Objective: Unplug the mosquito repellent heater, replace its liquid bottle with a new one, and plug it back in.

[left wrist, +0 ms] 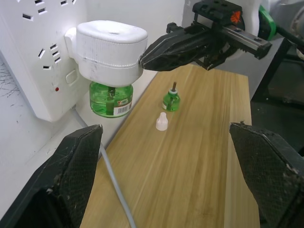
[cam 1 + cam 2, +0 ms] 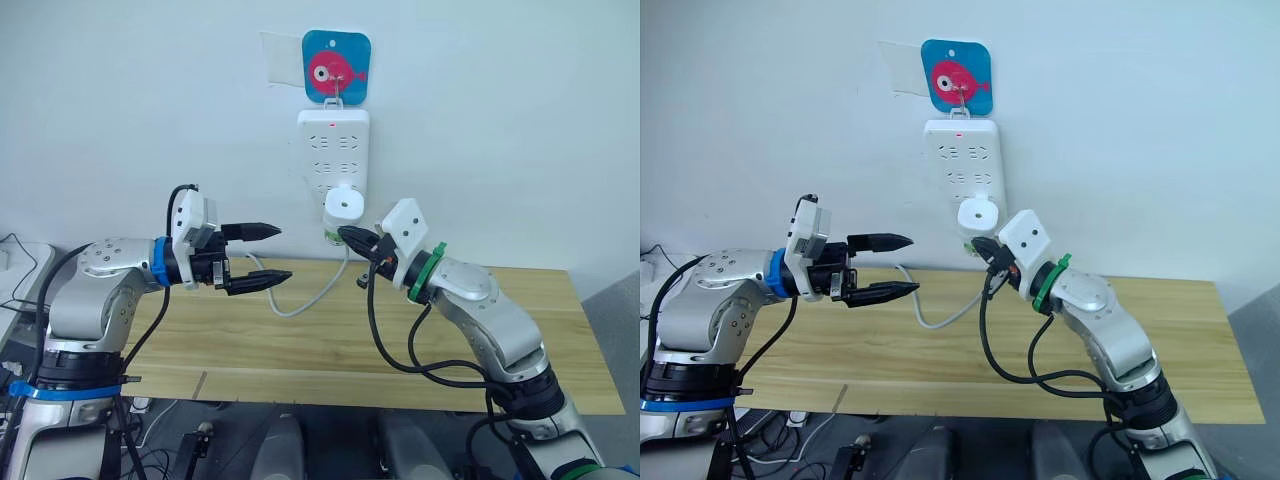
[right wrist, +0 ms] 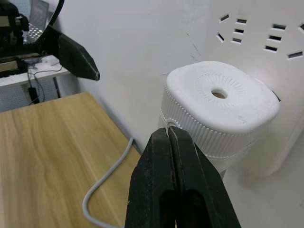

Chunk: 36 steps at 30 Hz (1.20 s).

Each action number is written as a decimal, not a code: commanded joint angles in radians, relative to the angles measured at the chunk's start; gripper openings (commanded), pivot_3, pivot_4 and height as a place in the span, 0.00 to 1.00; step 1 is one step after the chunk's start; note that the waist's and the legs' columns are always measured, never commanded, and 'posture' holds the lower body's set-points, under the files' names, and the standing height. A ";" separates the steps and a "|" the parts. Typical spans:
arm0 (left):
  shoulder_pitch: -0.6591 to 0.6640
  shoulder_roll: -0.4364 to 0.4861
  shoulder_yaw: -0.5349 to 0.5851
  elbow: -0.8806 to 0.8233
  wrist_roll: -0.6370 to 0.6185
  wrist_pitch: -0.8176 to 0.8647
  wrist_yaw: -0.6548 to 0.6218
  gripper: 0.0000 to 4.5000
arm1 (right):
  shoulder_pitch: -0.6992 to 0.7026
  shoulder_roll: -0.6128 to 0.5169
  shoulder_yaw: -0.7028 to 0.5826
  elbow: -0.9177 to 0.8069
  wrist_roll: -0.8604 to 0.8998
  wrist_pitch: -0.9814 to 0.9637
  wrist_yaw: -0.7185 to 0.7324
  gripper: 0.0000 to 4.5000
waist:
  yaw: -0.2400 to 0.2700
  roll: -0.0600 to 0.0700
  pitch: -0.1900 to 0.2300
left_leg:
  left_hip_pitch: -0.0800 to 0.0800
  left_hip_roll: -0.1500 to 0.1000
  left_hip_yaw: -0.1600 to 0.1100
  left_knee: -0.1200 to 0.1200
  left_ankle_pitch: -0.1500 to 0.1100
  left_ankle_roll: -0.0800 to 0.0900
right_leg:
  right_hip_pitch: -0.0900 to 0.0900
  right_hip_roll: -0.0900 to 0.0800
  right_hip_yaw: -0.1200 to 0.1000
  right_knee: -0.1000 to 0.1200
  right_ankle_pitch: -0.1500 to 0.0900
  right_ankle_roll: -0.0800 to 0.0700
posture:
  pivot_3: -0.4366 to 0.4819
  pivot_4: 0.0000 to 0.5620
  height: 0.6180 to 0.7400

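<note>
Your mosquito repellent heater [image 1: 110, 51] sits plugged into the power strip [image 2: 333, 150] on the far wall. Right tool [image 3: 169, 137], pressed together, touches its side; left tool [image 2: 262, 256] hangs spread, well left.

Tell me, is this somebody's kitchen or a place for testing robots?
Probably a robot test room, not a kitchen. A white power strip hangs from a blue fish sign on a wall above a plain wooden table, with the mosquito repellent heater plugged in and a spare green bottle on the table.
</note>
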 commanded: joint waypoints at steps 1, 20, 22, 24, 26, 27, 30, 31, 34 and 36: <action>-0.012 0.002 0.004 -0.014 -0.011 -0.010 -0.001 1.00 | -0.012 -0.003 -0.055 -0.030 -0.052 -0.027 -0.062 0.01 | 0.000 0.000 0.000 | 0.000 0.000 0.000 0.000 0.000 0.000 | 0.000 0.000 0.000 0.000 0.000 0.000 | 0.55 0.36 1.00; -0.077 0.047 0.007 0.116 0.068 -0.036 0.041 1.00 | 0.144 -0.310 -0.294 -0.322 0.350 0.207 0.256 0.01 | -0.001 0.000 0.000 | 0.000 0.000 0.000 -0.001 0.000 0.000 | 0.000 0.000 0.000 -0.001 0.000 -0.001 | 0.56 0.33 1.00; -0.101 0.082 0.010 0.152 0.087 -0.014 0.048 1.00 | 0.172 -0.375 -0.381 -0.333 0.411 0.227 0.299 0.04 | 0.001 -0.001 0.001 | 0.000 0.000 0.000 -0.001 0.000 0.000 | 0.000 0.000 -0.001 -0.001 0.000 -0.001 | 0.57 0.32 1.00; -0.121 0.112 0.015 0.191 0.093 -0.012 0.034 1.00 | 0.199 -0.432 -0.451 -0.334 0.459 0.236 0.334 0.13 | 0.002 -0.001 0.001 | -0.001 0.000 0.000 -0.001 0.000 0.000 | 0.000 0.000 -0.001 -0.002 0.000 -0.001 | 0.57 0.31 1.00; -0.139 0.147 0.021 0.247 0.114 -0.048 0.023 1.00 | 0.249 -0.501 -0.530 -0.319 0.468 0.220 0.376 0.28 | 0.002 -0.001 0.001 | -0.001 0.000 0.000 -0.002 0.000 0.000 | 0.000 0.000 -0.001 -0.002 0.000 -0.001 | 0.57 0.30 1.00; -0.145 0.161 0.026 0.271 0.123 -0.060 0.023 1.00 | 0.275 -0.527 -0.566 -0.308 0.466 0.211 0.391 0.37 | 0.003 -0.001 0.000 | 0.000 0.000 0.000 -0.002 0.000 0.000 | 0.000 0.000 -0.001 -0.003 0.000 -0.001 | 0.57 0.30 1.00; -0.146 0.185 0.044 0.304 0.137 -0.084 0.034 1.00 | 0.374 -0.584 -0.666 -0.254 0.432 0.152 0.448 0.58 | 0.004 -0.002 0.000 | 0.000 0.000 0.000 -0.002 0.000 0.000 | 0.000 0.000 -0.001 -0.003 0.000 -0.001 | 0.58 0.28 1.00; -0.140 0.186 0.046 0.307 0.142 -0.096 0.038 1.00 | 0.396 -0.591 -0.683 -0.239 0.424 0.135 0.455 0.65 | 0.004 -0.002 0.000 | -0.001 0.000 0.000 -0.002 0.000 0.000 | 0.000 0.000 -0.001 -0.003 0.000 -0.001 | 0.58 0.28 1.00; -0.125 0.178 0.045 0.312 0.154 -0.118 0.051 1.00 | 0.436 -0.589 -0.702 -0.197 0.414 0.094 0.460 0.88 | 0.003 -0.002 0.000 | 0.000 0.000 0.001 -0.001 0.000 0.000 | 0.001 0.000 0.000 -0.002 0.000 -0.001 | 0.57 0.28 1.00; -0.121 0.171 0.037 0.313 0.171 -0.134 0.067 1.00 | 0.445 -0.586 -0.690 -0.189 0.400 0.072 0.450 0.98 | 0.003 -0.002 0.000 | 0.000 0.000 0.000 -0.001 0.000 0.000 | 0.001 0.000 0.000 -0.002 0.000 -0.001 | 0.57 0.28 1.00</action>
